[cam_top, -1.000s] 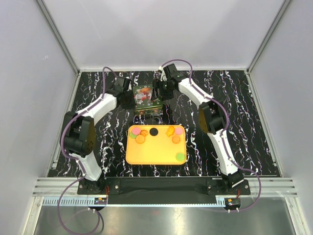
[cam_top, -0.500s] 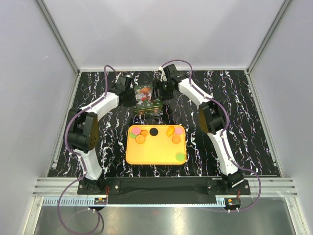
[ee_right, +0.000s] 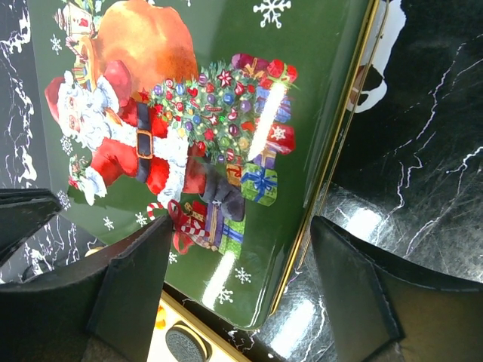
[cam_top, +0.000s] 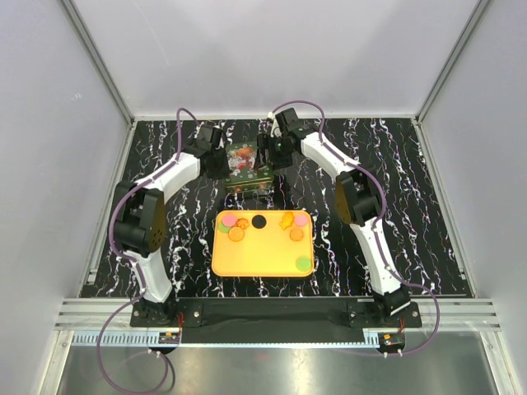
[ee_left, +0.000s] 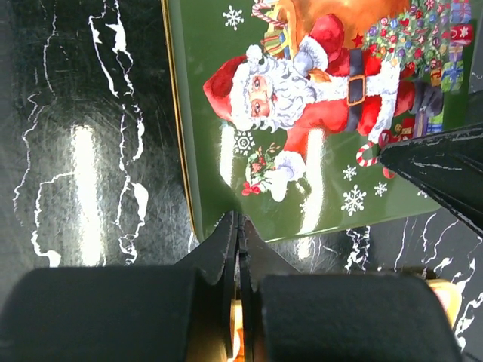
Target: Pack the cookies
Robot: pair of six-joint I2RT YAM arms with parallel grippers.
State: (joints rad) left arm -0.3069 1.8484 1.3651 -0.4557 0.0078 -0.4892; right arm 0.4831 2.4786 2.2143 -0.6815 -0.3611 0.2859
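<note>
Overhead, tin edge hidden by right claw, cookies tiny.

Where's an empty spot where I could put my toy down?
The orange tray is bare in its middle and near-left, this side of the cookies lining its far edge. The table right of the right arm is bare too. It's crowded around the Santa tin, with the left gripper and right gripper beside it.

tin: was green with a red Santa
tray: was yellow-orange
cookies: were orange, black, pink, green
table: was black with white streaks
</note>
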